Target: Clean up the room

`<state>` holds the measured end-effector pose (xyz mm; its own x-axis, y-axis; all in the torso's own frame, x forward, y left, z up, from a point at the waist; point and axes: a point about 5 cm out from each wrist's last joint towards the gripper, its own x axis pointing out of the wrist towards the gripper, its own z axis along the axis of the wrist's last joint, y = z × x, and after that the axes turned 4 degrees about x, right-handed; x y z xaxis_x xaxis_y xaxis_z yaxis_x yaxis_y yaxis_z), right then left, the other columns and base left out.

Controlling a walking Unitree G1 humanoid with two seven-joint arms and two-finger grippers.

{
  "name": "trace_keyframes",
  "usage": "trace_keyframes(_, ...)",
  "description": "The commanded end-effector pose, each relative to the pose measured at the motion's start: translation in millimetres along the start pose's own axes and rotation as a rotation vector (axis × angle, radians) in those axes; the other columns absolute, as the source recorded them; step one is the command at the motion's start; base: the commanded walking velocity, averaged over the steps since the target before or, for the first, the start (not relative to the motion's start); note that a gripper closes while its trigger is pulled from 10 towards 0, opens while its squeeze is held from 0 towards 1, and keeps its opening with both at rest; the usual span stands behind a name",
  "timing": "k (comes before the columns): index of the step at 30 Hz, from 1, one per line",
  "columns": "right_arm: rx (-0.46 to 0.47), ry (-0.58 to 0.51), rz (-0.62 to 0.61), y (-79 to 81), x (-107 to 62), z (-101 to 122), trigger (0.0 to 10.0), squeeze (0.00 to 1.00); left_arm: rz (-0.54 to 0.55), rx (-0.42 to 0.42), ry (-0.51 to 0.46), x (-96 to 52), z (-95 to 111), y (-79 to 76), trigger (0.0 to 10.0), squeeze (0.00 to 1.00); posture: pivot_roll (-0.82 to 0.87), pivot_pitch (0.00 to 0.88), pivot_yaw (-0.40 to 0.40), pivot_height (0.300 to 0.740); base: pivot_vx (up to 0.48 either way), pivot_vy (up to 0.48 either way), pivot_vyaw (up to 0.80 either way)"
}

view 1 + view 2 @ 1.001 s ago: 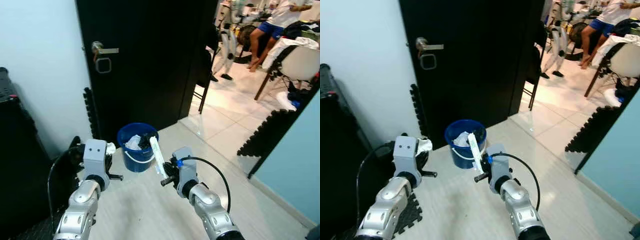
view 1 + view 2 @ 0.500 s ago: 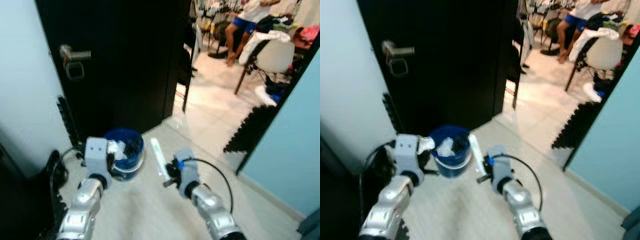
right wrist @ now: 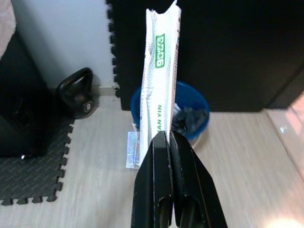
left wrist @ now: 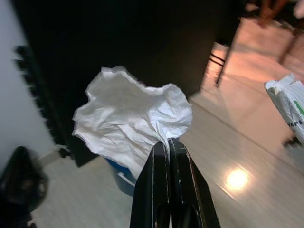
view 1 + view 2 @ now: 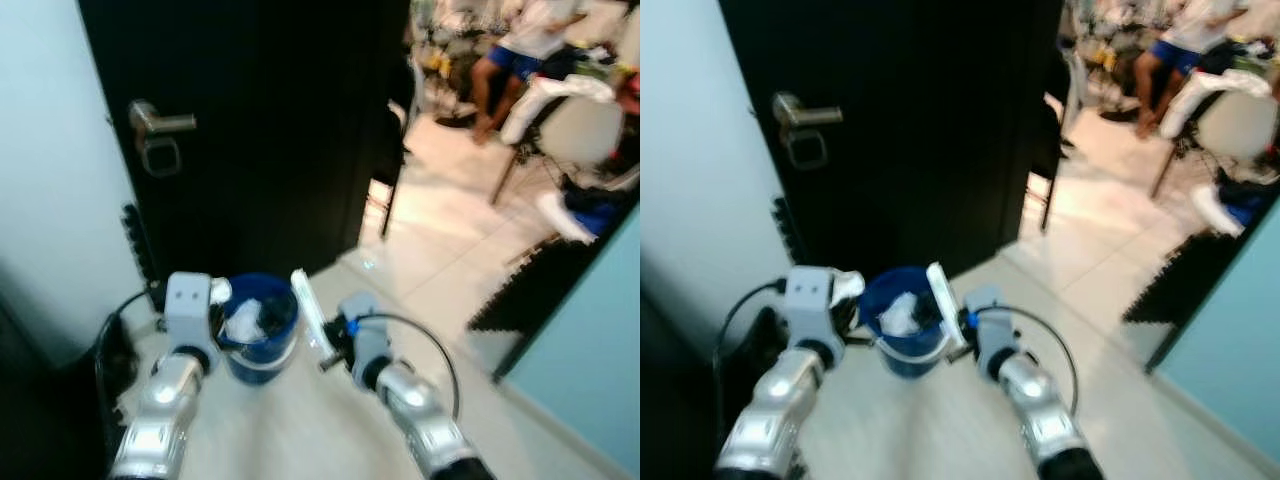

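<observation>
Left gripper (image 4: 168, 142) pinches crumpled white paper (image 4: 130, 114), right gripper (image 3: 167, 135) clamps flat white packet (image 3: 162, 80); round blue plastic bucket (image 3: 192, 107) ahead — centre above the rim before letting go.

One bucket (image 5: 258, 325), two held wrappers (image 3: 161, 85).

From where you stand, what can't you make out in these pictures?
- Bucket's contents: right wrist view, partly hidden behind the flat white packet.
- Packet's green lettering: cut off by the right gripper.
- Blue bucket: left wrist view, mostly hidden by the crumpled tissue in the left gripper.
- Seated person: eye views, blurred and cut off at the top edge.
</observation>
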<state>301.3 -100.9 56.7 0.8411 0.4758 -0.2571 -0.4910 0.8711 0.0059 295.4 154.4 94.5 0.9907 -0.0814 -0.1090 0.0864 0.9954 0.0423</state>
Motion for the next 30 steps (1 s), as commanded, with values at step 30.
trace_keyframes(30,0.051,0.026,-0.091,-4.5,-0.4,-8.0,10.0,0.0,-0.097,0.04,0.037,5.6,-3.3,-4.6,10.0,0.0,0.04,0.0,-0.048,0.74,0.349,0.0,-0.03)
